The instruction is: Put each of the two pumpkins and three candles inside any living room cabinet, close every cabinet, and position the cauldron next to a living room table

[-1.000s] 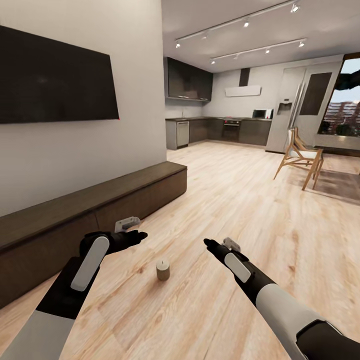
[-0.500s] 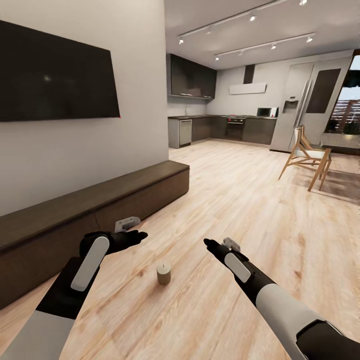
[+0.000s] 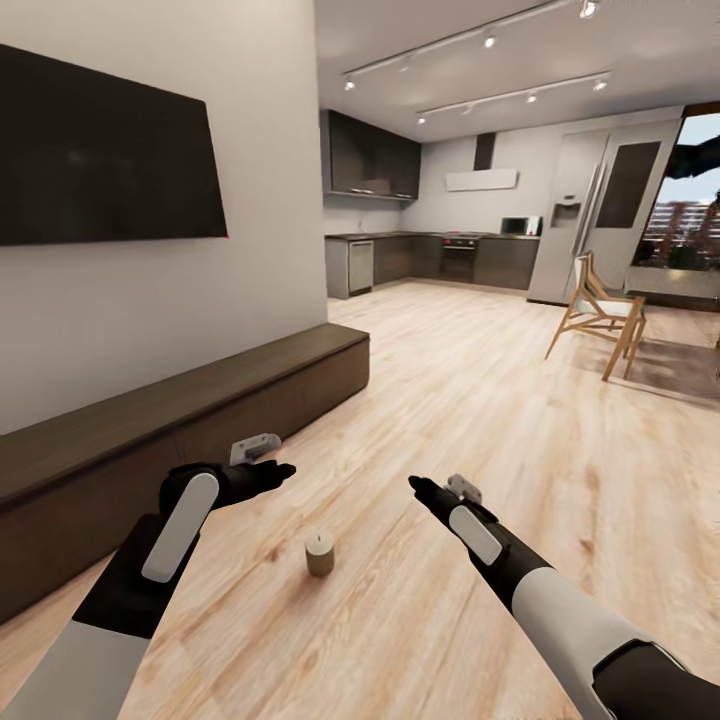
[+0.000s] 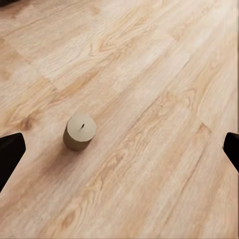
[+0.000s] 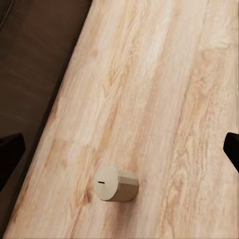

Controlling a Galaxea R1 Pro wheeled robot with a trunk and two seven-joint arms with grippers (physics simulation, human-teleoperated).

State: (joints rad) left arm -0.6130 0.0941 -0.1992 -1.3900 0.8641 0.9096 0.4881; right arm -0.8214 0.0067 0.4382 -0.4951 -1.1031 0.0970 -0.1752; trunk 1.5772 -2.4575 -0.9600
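No writing shows; one candle [image 3: 320, 552] stands on the wood floor [image 3: 470, 400] between the left gripper [image 3: 278, 470] and right gripper [image 3: 417, 488], both spread, empty; head view adds the shut cabinet [image 3: 200, 420].

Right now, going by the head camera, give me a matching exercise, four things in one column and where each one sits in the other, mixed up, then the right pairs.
Things:
1. candle
2. cabinet
3. television
4. wooden chair

Places:
A. mounted on the wall above the long low unit
B. upright on the floor between the two arms
C. along the foot of the wall at the left
D. far off at the right, near the window

Pairs: 1-B, 2-C, 3-A, 4-D
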